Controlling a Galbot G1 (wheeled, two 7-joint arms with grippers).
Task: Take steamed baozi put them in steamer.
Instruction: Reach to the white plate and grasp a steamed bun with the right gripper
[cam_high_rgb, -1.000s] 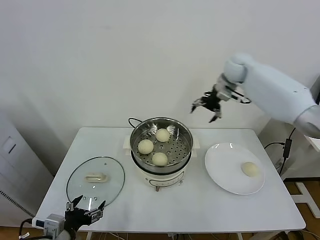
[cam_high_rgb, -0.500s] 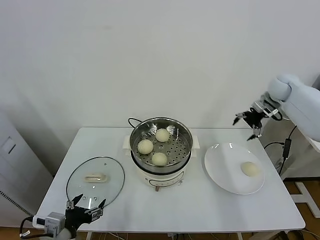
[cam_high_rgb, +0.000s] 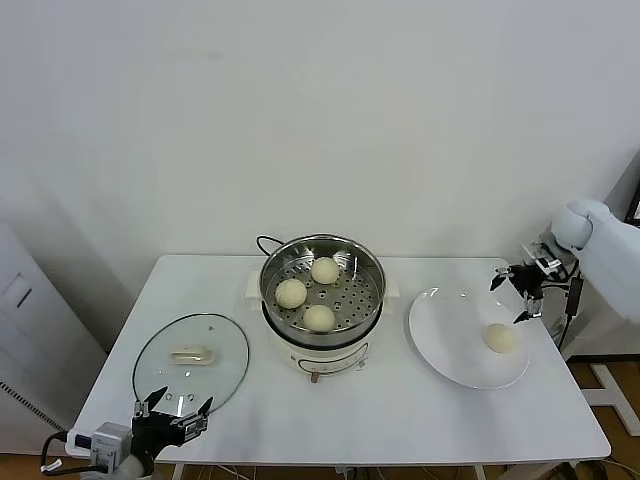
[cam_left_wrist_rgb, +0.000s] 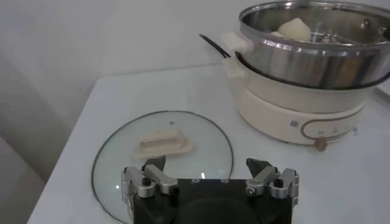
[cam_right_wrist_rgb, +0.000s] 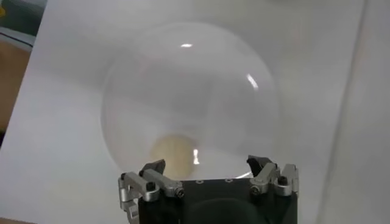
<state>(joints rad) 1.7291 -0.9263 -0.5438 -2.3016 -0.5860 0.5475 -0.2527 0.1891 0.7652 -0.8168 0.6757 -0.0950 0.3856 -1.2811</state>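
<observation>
Baozi (cam_high_rgb: 499, 338) lies alone on white plate (cam_high_rgb: 445, 345).

Right tool (cam_high_rgb: 518, 290) hangs spread above the plate's (cam_high_rgb: 440, 340) lone baozi (cam_high_rgb: 499, 338); three sit in the steamer (cam_high_rgb: 322, 262).

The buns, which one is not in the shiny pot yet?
The bun on the white plate, at, is the odd one out. The other three sit inside the steamer. The right gripper hangs open just above it.
</observation>
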